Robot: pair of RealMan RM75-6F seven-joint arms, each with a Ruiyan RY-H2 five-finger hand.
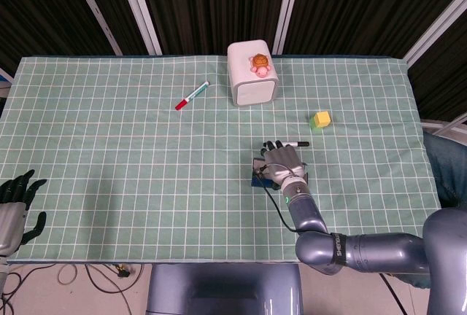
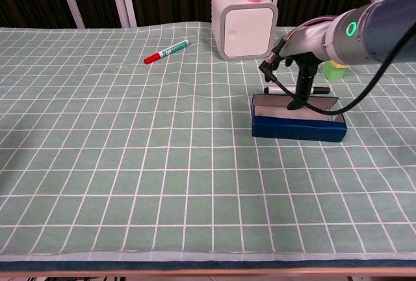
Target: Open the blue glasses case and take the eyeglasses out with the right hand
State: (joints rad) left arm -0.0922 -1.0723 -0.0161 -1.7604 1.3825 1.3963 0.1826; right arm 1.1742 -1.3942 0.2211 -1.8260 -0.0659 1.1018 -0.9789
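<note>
Nearest the robot, left hand (image 1: pixel 14 205) sits at the near-left corner of the table, by the edge of the green checked tablecloth (image 1: pixel 131 176), fingers apart & holding nothing; seen in head view only. Further in, right of centre, the blue glasses case (image 2: pixel 298 120) lies open on the cloth, long side across the table, pale lining showing in chest view; can't make out any eyeglasses inside it from either view. Right hand (image 1: pixel 281 163) is over the case, forearm running back toward the near-right; in chest view dark fingers (image 2: pixel 302 88) point down into the open case approx mid-length, w/ a black cable looping from the wrist in front of it. That hand grips nothing & is just spread over the case: palm side is hidden in head view, but chest view shows open fingers w/ nothing between them. Just behind the case, a black-capped marker (image 1: pixel 292 144) lies on the cloth, nearly parallel to it, near the fingertips. Further back & right, a yellow-green block (image 1: pixel 320 119). Far left of centre, a red-capped marker (image 1: pixel 192 95) lies diagonally. At the far middle, a white rounded cube box (image 1: pixel 252 74) w/ a small turtle toy (image 1: pixel 260 63) on top, well apart from the case.
</note>
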